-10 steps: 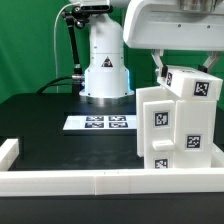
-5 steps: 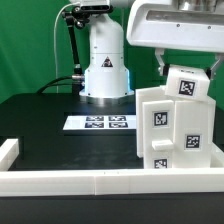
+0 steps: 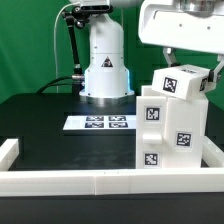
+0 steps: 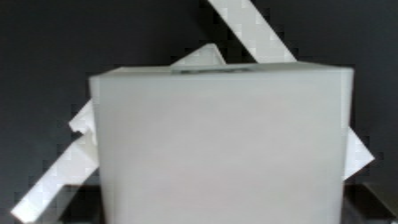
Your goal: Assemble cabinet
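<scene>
The two-finger gripper point(image 3: 186, 68) was clamped on a small white plastic tagged block point(image 3: 181, 82), tilted atop the boxy white plastic cabinet point(image 3: 170, 130). Being crooked, it could've jammed or toppled everything.

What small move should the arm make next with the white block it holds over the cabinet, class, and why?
Probably open the gripper and release the block, which already rests on the cabinet. In the exterior view the gripper holds it tilted on the cabinet, so it looks out of line with the faces below. The wrist view shows mostly white plastic, so the fit cannot be checked there.
</scene>
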Action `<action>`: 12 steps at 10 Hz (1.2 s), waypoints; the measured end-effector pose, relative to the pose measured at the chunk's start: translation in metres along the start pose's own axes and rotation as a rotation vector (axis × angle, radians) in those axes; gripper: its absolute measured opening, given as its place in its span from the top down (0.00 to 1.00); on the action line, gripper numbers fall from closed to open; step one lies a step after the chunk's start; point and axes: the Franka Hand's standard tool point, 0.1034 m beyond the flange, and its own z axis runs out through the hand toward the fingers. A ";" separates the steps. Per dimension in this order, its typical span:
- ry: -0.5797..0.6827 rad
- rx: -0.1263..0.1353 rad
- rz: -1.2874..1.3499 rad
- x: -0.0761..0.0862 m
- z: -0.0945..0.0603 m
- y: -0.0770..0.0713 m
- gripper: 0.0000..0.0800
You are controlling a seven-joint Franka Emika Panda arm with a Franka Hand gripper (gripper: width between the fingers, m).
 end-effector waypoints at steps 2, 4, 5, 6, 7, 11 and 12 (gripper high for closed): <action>0.000 0.000 -0.005 0.000 0.000 0.000 0.04; 0.005 0.013 -0.006 -0.001 -0.009 0.000 0.01; -0.001 0.030 0.002 -0.004 -0.019 0.001 0.00; 0.000 0.039 0.006 -0.004 -0.025 0.001 0.00; -0.001 0.037 0.000 -0.004 -0.022 0.001 0.00; 0.087 -0.014 -0.519 -0.006 -0.027 -0.009 0.00; 0.089 -0.020 -0.689 -0.005 -0.030 -0.010 0.00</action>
